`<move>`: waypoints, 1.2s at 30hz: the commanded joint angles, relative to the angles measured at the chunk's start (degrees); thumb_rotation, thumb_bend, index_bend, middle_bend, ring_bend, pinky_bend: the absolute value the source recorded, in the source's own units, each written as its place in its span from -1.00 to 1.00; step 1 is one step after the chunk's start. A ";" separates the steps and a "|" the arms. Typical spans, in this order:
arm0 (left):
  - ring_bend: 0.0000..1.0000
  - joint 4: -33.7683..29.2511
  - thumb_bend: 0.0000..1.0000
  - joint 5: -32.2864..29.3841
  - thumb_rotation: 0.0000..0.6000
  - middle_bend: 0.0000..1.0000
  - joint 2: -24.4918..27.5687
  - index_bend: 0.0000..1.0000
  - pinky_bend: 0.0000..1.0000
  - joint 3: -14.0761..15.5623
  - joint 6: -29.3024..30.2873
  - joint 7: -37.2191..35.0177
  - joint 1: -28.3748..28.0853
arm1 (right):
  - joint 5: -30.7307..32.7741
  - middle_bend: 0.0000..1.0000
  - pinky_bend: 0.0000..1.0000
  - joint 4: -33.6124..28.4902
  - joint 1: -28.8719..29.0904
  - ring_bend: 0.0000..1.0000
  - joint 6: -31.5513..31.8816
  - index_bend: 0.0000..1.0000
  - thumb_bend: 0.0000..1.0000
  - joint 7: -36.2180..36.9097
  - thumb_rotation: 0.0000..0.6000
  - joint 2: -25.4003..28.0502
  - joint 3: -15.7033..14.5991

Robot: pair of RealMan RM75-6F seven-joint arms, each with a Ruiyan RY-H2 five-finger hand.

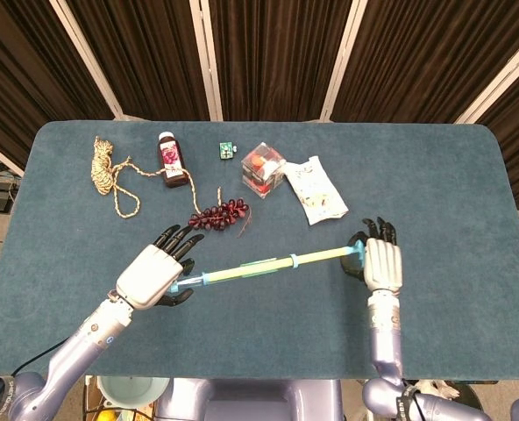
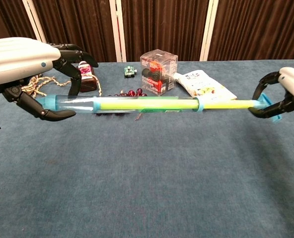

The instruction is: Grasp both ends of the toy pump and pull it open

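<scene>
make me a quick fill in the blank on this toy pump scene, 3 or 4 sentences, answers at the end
1. The left hand grips the clear tube end of the toy pump, and the right hand holds its ____ handle.
2. The plunger rod drawn out toward the right hand is ____ in colour.
3. The pump is held ____ the table, not lying on it.
4. Behind the pump, between the brown bottle and the snack packet, lies a bunch of dark red ____.

Missing words: blue; yellow-green; above; grapes

Even, soft light from above; the table (image 1: 435,175) shows only faint shadows. Both views are sharp, with dark curtains (image 1: 268,53) beyond the far edge.
</scene>
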 commanded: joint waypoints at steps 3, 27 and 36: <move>-1.00 -0.03 -0.17 1.49 1.00 -0.82 0.47 0.19 -0.80 0.86 0.58 -1.04 0.81 | 0.89 -0.64 -1.00 -0.75 -0.50 -1.00 -0.13 0.35 -0.15 0.47 1.00 3.24 1.39; -1.00 2.36 -0.17 3.33 1.00 -0.82 3.01 0.18 -0.80 2.29 2.33 -5.85 4.23 | 5.48 -0.64 -1.00 2.49 -3.32 -1.00 -3.78 0.37 -0.15 7.90 1.00 15.83 4.76; -1.00 2.95 -0.17 3.45 1.00 -0.83 3.00 0.17 -0.80 2.48 1.96 -5.98 4.70 | 6.13 -0.64 -1.00 3.11 -3.42 -1.00 -4.23 0.37 -0.15 9.57 1.00 17.40 4.88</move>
